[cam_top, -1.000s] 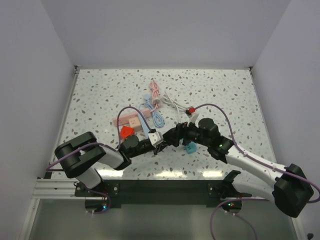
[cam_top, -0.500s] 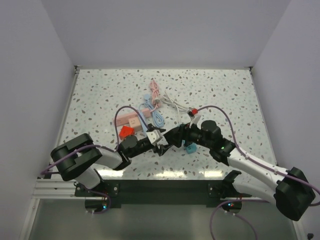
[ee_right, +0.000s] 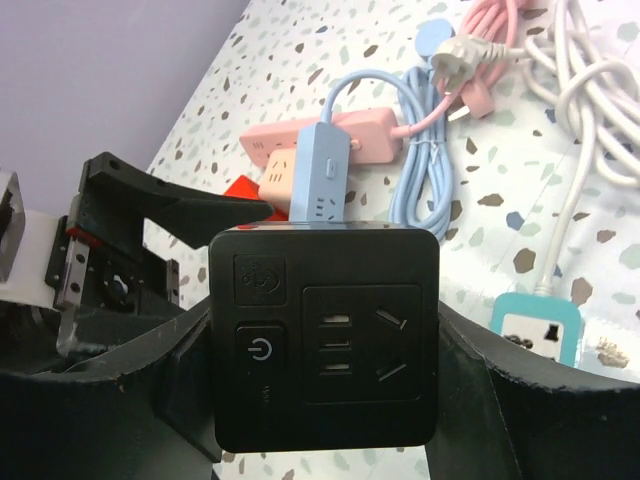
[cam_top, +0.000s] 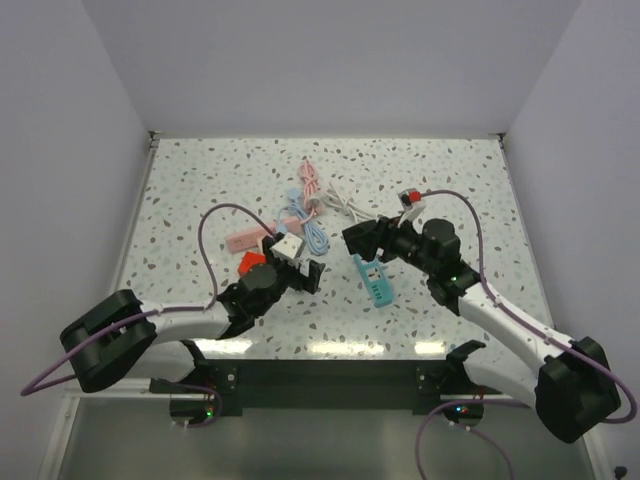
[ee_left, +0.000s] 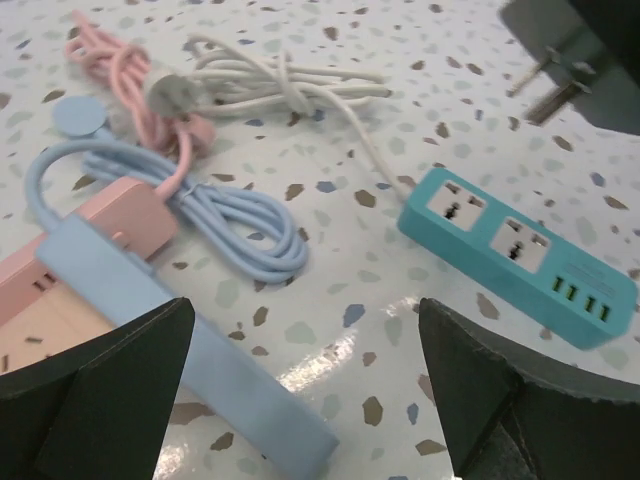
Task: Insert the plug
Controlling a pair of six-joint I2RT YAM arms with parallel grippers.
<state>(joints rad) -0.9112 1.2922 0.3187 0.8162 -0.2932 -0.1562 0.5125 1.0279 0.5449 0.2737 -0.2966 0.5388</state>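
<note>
Left gripper (cam_top: 298, 268) hangs with jaws spread wide, nothing between them, over the blue power strip (ee_left: 200, 360) (a pink power strip (ee_left: 60, 290) beside it). Teal power strip (ee_left: 515, 255) lies at its three o'clock. Right gripper (cam_top: 362, 238) clamps the black plug adapter (ee_right: 325, 335), twelve o'clock of the teal strip.

1. Mid counter (cam_top: 450, 190) is crowded: pink strip (ee_left: 60, 290), blue strip (ee_left: 170, 330) w/ coiled blue cord (ee_left: 235, 225), pink cord (ee_left: 120, 75) and white cord (ee_left: 290, 85), bunched and overlapping.
2. Teal strip (ee_left: 515, 255) lies apart; bare gap btwn it & blue cord.
3. Left hand (cam_top: 305, 272), fingers spread wide, sits left of that gap, red block (cam_top: 252, 263) beside it.
4. Right hand (cam_top: 362, 238) w/ black adapter (ee_right: 324, 335) hangs just past teal strip's far end, blocking that side.
5. Far edge plus L & R margins: open.
</note>
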